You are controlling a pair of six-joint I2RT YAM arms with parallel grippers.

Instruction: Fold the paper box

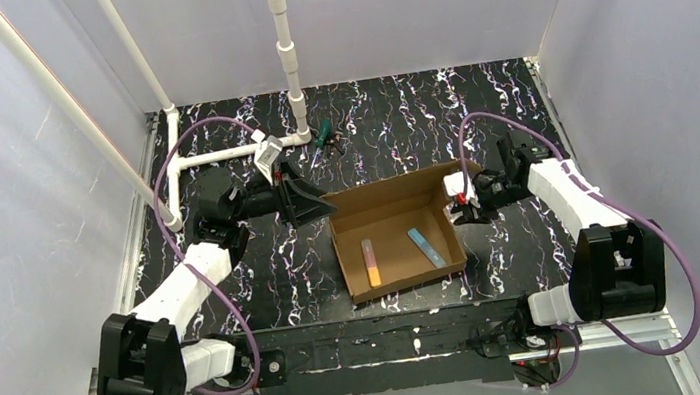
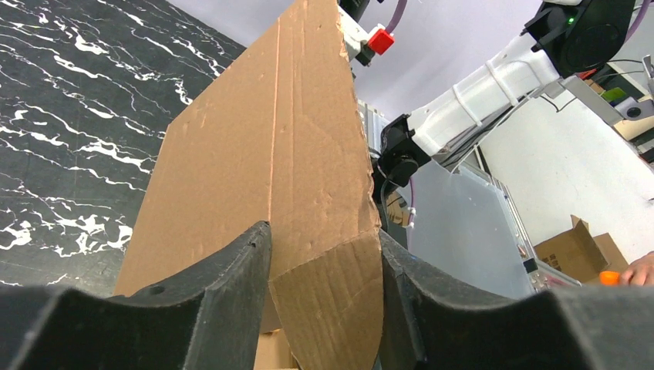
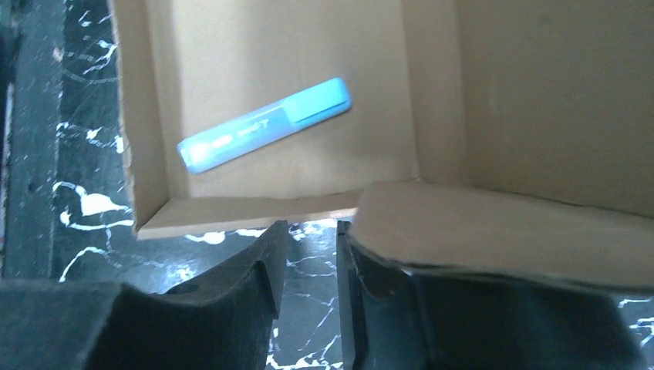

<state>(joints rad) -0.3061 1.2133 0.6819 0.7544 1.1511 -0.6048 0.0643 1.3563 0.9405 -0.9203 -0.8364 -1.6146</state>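
The brown cardboard paper box (image 1: 396, 237) lies open in the middle of the table, with an orange marker (image 1: 371, 262) and a blue marker (image 1: 426, 247) inside. My left gripper (image 1: 309, 202) is at the box's far left corner. In the left wrist view its jaws (image 2: 324, 297) stand apart with an upright cardboard flap (image 2: 308, 154) filling the gap between them. My right gripper (image 1: 458, 206) is at the box's right wall. Its jaws (image 3: 312, 266) are slightly apart with only table between them. A cardboard flap (image 3: 493, 223) rests over the right finger. The blue marker (image 3: 262, 127) lies beyond.
A white pipe frame (image 1: 220, 156) stands at the back left, with a small dark-green object (image 1: 324, 138) beside it. Grey walls enclose the table on three sides. A black bar (image 1: 384, 339) runs along the near edge between the arm bases.
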